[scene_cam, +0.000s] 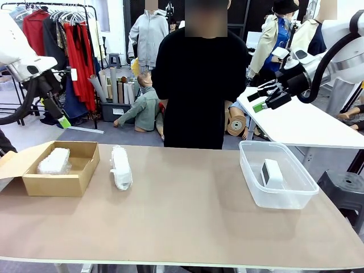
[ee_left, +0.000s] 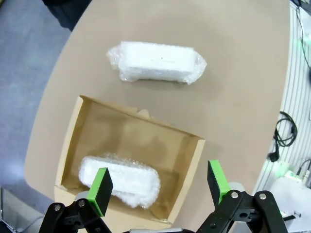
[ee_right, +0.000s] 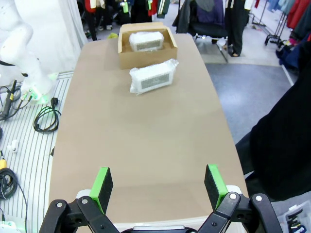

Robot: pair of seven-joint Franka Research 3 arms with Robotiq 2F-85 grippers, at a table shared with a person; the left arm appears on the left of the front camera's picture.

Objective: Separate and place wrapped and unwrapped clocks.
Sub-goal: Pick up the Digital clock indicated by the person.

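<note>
One wrapped clock, a white bubble-wrap bundle (scene_cam: 54, 161) (ee_left: 121, 179) (ee_right: 146, 41), lies inside the brown cardboard box (scene_cam: 85, 170) (ee_left: 141, 141) (ee_right: 146, 59). A second wrapped bundle (scene_cam: 120, 166) (ee_left: 158, 62) (ee_right: 151, 76) lies on the table just beside the box. The bare white clock (scene_cam: 271, 172) stands in the clear plastic tub (scene_cam: 296, 193) at the right. My left gripper (scene_cam: 58, 115) (ee_left: 158, 187) hangs open high above the box. Over the tub, also high, my right gripper (scene_cam: 264, 98) (ee_right: 158, 187) is open and holds nothing.
A person in black (scene_cam: 199, 85) stands at the table's far edge, a dark sleeve (ee_right: 282, 145) showing at the right wrist view's side. Bare tan tabletop (scene_cam: 187, 210) spans between box and tub. Cables (ee_right: 46, 119) lie on the ribbed platform beside the table.
</note>
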